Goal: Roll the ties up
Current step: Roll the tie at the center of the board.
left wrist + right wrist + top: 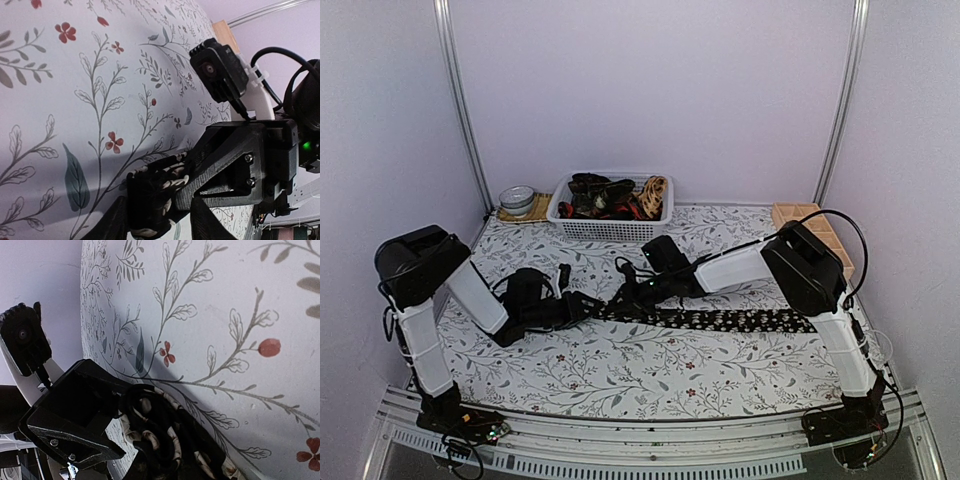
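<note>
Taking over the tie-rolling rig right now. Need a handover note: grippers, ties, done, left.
Right gripper: shut on the rolled end of the black speckled tie.
Left gripper: jaws either side of that roll; grip unclear.
Only the start of the tie is rolled; the rest lies flat on the table, running right.
Other ties: in the white basket at the back; too small to tell whether they are rolled.
Left: roll up the flat length.

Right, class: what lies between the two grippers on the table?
The rolled end of the black speckled tie, with the left gripper and right gripper on either side; both wrist views show it best.
</note>
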